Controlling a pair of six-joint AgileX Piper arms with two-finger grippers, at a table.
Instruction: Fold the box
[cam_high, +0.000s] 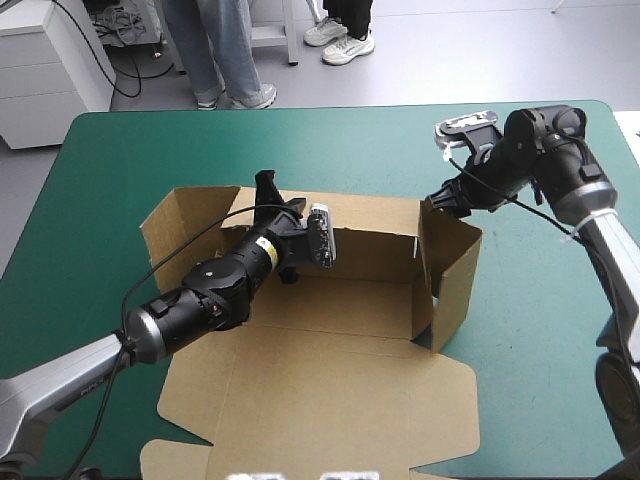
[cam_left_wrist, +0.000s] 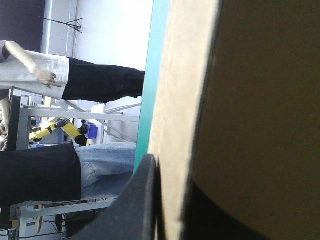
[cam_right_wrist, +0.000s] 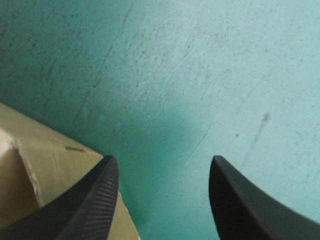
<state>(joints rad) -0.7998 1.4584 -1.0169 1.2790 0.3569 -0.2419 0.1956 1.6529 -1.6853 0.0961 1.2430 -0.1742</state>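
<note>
Box (cam_high: 330, 300) lies midway on the teal-green bench (cam_high: 120, 150), far and right walls raised, lid flat at the near edge, its far wall pinched in the left hand (cam_high: 275, 200), the right hand (cam_right_wrist: 162, 165) wide apart just beside the right wall.

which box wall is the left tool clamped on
The long far wall, its top edge in the left tool; the short right wall stands ungripped beside the open right tool.
</note>
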